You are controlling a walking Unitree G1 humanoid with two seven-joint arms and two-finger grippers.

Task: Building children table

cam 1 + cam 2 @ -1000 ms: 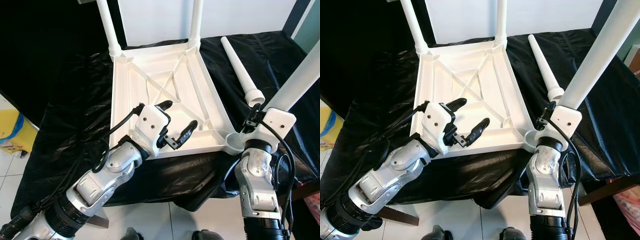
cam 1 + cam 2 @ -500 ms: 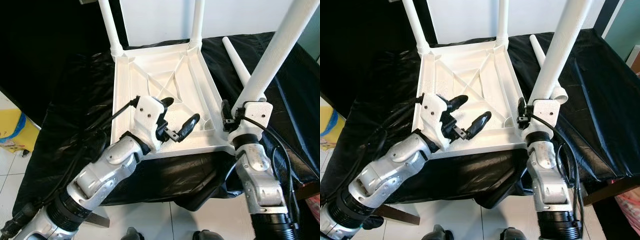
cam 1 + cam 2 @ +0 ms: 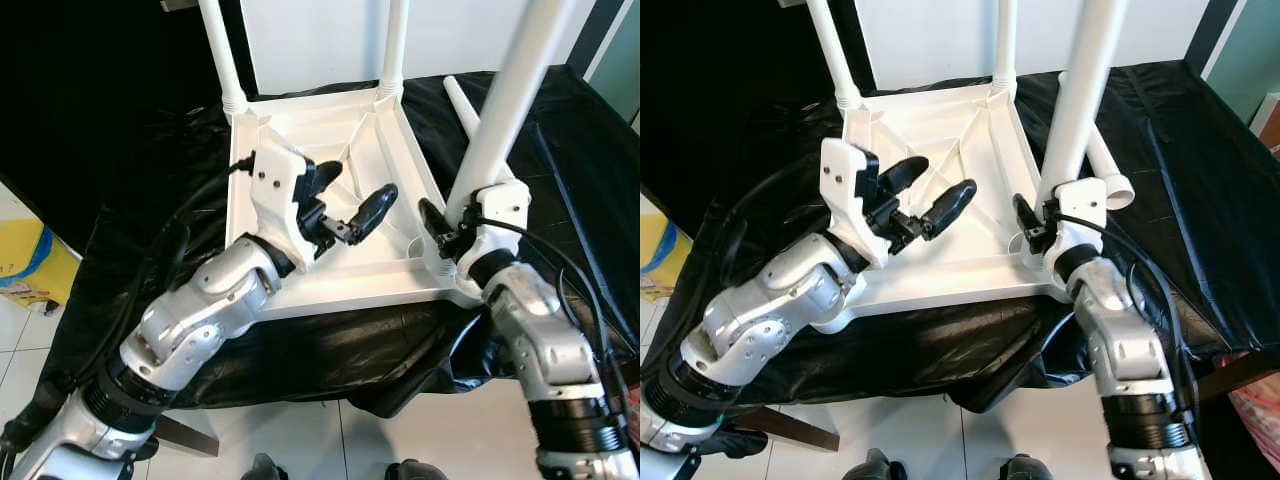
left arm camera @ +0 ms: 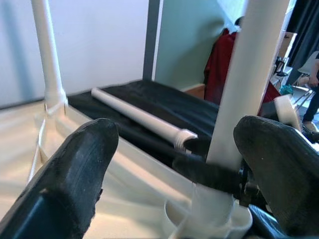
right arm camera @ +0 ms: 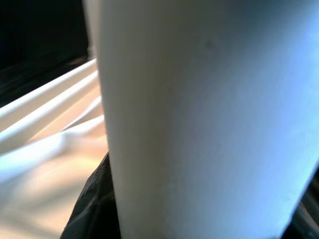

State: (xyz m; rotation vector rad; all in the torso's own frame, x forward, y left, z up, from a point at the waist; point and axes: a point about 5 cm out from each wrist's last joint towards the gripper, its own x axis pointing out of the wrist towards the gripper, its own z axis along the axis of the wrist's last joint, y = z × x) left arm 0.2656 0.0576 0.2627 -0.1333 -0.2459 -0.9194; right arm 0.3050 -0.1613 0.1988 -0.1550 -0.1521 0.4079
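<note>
Two legs (image 3: 222, 50) already stand in the far corners of the upturned white table (image 3: 300, 150) on the black-covered tabletop (image 3: 150, 200). A second ago the right gripper (image 3: 455, 225) held a third leg (image 3: 505, 100) tilted outward; now it stands nearly upright over the near right corner socket, fingers clamped on it, ready to seat. One spare leg (image 3: 1102, 165) lies beside. The left gripper (image 3: 340, 200) hovers over the table, fingers apart.
</note>
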